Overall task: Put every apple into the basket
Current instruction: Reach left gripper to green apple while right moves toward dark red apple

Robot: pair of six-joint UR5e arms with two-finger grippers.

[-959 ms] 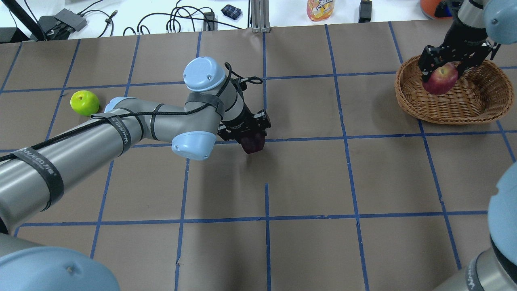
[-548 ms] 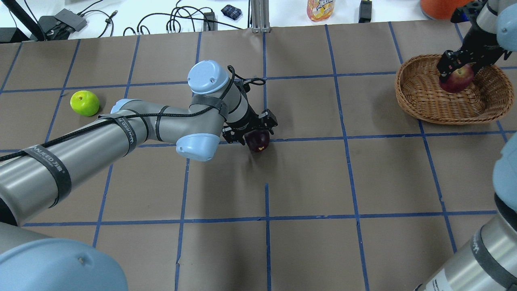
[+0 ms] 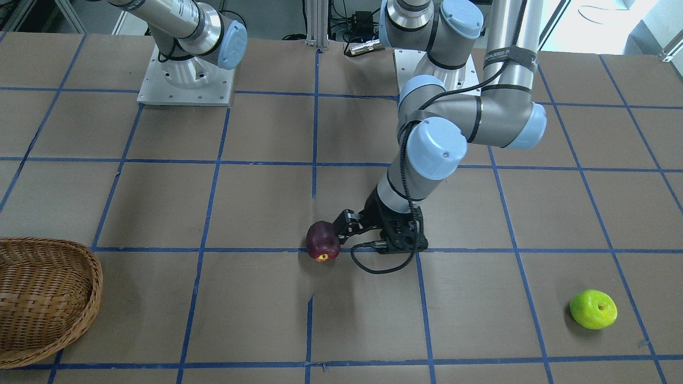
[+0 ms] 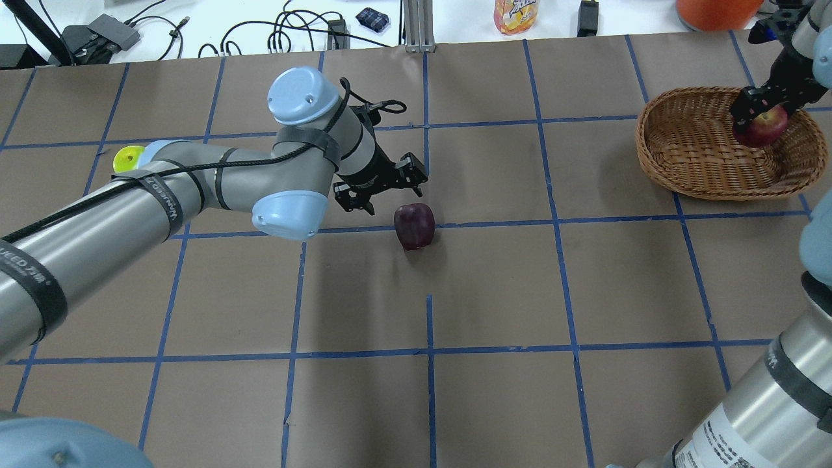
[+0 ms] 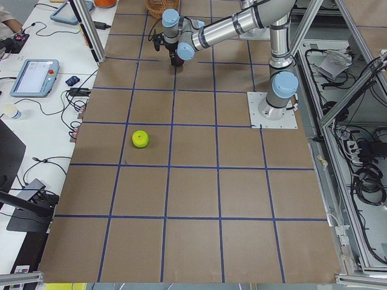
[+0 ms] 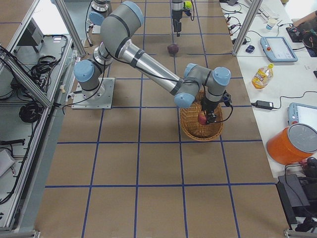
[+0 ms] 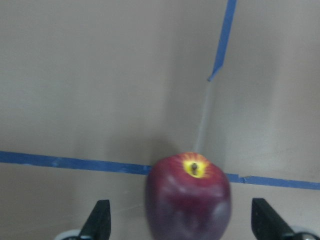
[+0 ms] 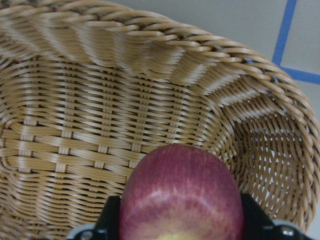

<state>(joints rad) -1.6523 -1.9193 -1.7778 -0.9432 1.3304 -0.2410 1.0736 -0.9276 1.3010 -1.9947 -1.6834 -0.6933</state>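
The dark maroon apple (image 4: 415, 225) stands free on the table, on a blue tape line, yellow patch showing (image 7: 189, 197). My left gripper (image 4: 395, 200) is open just behind it, and its fingers (image 7: 98, 219) stand apart from the apple on both sides. My right gripper (image 4: 757, 120) is shut on the red apple (image 4: 762, 129) and holds it over the right part of the wicker basket (image 4: 656, 156); the wrist view shows the red apple (image 8: 180, 200) above the weave (image 8: 75, 135). The green apple (image 3: 593, 309) lies far on my left side, half hidden by my left arm in the overhead view (image 4: 127, 156).
Cables, a bottle (image 4: 515, 14) and an orange container (image 4: 715, 10) lie on the white bench beyond the table's far edge. The left arm's elbow (image 4: 289, 214) reaches over the table's left half. Brown table squares (image 4: 494, 292) lie between the maroon apple and the basket.
My left gripper has set the maroon apple down on the table, opened and drawn back from it. My right gripper has carried the red apple rightward across the basket.
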